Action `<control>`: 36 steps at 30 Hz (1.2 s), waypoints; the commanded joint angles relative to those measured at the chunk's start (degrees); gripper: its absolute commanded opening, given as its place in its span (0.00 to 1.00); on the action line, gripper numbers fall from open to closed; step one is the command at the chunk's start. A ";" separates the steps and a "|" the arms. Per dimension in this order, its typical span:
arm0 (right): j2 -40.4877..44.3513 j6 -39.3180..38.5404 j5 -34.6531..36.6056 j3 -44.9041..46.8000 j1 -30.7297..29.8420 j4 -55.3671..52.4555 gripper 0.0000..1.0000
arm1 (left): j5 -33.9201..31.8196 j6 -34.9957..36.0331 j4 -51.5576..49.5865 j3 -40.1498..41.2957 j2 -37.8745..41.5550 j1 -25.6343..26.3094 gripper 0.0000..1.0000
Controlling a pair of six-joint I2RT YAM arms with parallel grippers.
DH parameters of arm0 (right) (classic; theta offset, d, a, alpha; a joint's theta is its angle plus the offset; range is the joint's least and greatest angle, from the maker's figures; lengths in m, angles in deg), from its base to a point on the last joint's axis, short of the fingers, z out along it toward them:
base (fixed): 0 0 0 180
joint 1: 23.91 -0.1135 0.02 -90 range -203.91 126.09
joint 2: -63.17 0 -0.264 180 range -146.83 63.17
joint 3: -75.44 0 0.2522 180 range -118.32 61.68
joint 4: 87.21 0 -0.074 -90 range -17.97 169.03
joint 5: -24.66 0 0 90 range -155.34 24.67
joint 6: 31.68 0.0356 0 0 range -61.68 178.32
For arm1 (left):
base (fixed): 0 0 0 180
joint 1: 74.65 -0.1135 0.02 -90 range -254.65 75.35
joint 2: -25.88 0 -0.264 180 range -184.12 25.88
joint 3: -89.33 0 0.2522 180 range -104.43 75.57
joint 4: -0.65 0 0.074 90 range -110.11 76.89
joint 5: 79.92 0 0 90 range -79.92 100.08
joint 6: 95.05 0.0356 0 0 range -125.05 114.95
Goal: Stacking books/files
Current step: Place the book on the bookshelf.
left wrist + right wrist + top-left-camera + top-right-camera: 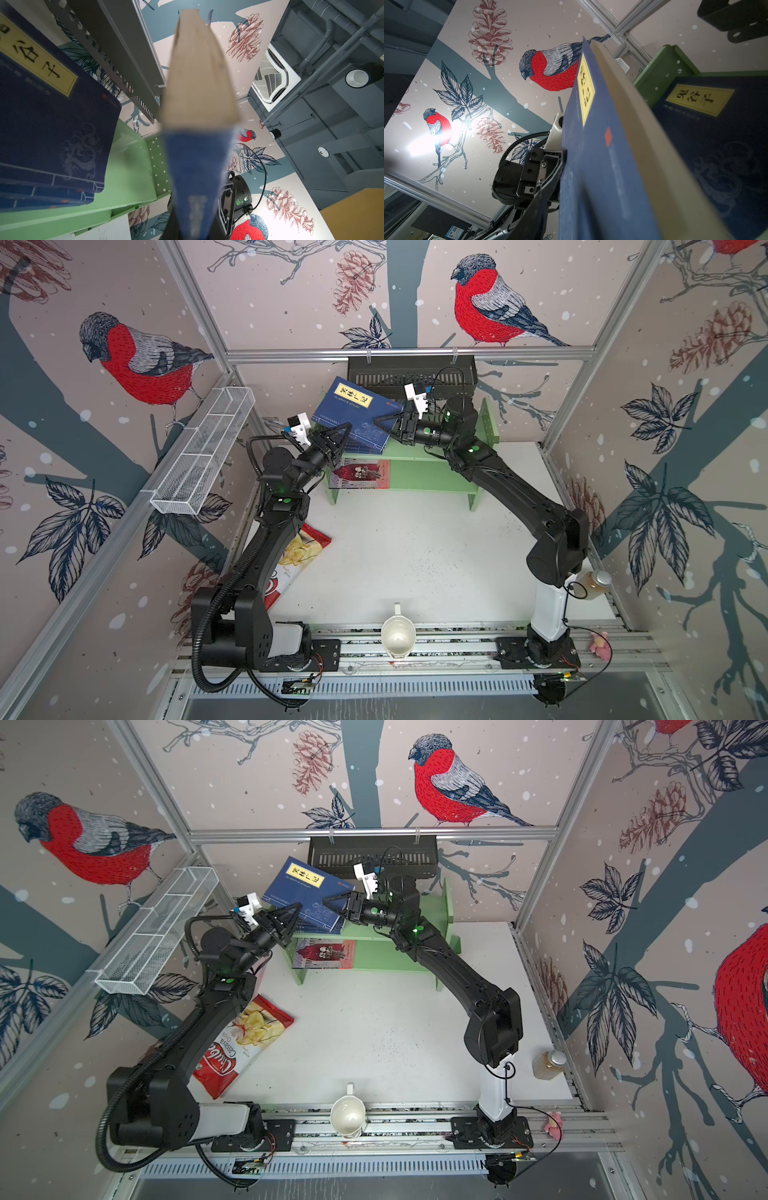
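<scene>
Placing step in hand. Pink book lies on the lower tier of the rack. Left gripper clamps the navy book, tilted above the stack on top. Right gripper meets its edge; grip unclear. Next: lower flat, align, release.

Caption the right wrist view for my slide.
Tilted navy book clamped by the left gripper, beside another navy book on the green shelf.

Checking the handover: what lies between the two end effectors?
A tilted navy-blue paperback with a yellow title label, seen in both top views.
</scene>
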 commanded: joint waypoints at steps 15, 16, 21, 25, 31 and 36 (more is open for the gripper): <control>-3.99 -1.43 -1.80 -6.61 2.32 -2.14 0.05 | -0.38 2.73 -0.45 0.15 1.00 0.54 0.12; -4.00 -1.29 -2.39 -6.64 2.68 -2.14 0.05 | -0.53 3.11 -1.04 0.45 1.14 0.52 0.15; -4.52 -0.77 -5.14 -7.89 3.86 -3.05 0.04 | -0.33 3.91 -3.54 1.11 1.27 0.00 0.43; -5.10 -3.09 -6.71 -10.56 4.91 -8.47 0.04 | 0.38 7.90 -10.79 0.37 3.07 -1.82 0.57; -6.69 -2.63 -11.28 -12.33 6.89 -12.94 0.04 | 2.70 15.07 -20.63 -1.96 7.19 -5.90 0.55; -9.27 -2.72 -13.45 -14.88 7.74 -16.82 0.04 | 4.39 19.82 -24.56 -7.36 7.28 -6.89 0.54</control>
